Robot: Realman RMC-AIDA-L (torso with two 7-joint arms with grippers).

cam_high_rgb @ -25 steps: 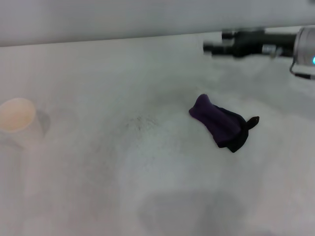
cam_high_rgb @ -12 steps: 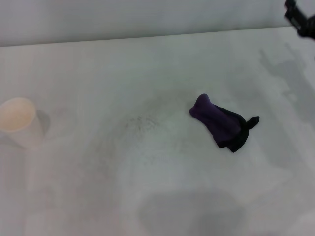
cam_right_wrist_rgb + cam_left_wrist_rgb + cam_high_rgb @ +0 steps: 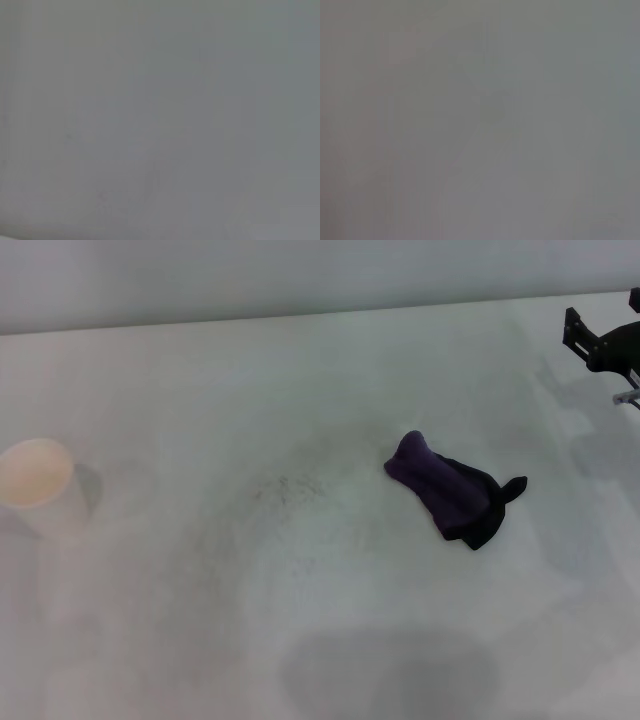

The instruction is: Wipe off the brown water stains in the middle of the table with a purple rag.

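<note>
Right pincer [image 3: 603, 343] shifted lower — purple rag [image 3: 452, 494] untouched.

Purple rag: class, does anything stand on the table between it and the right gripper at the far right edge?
Nothing visible does. The purple rag lies alone on the table, and only bare tabletop separates it from the right gripper. The paper cup stands far off on the left side.

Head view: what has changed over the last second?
The right gripper pulled back from over the far side of the table to the right edge of view. The purple rag and paper cup lie where they were, the rag untouched. The left gripper is out of view.
</note>
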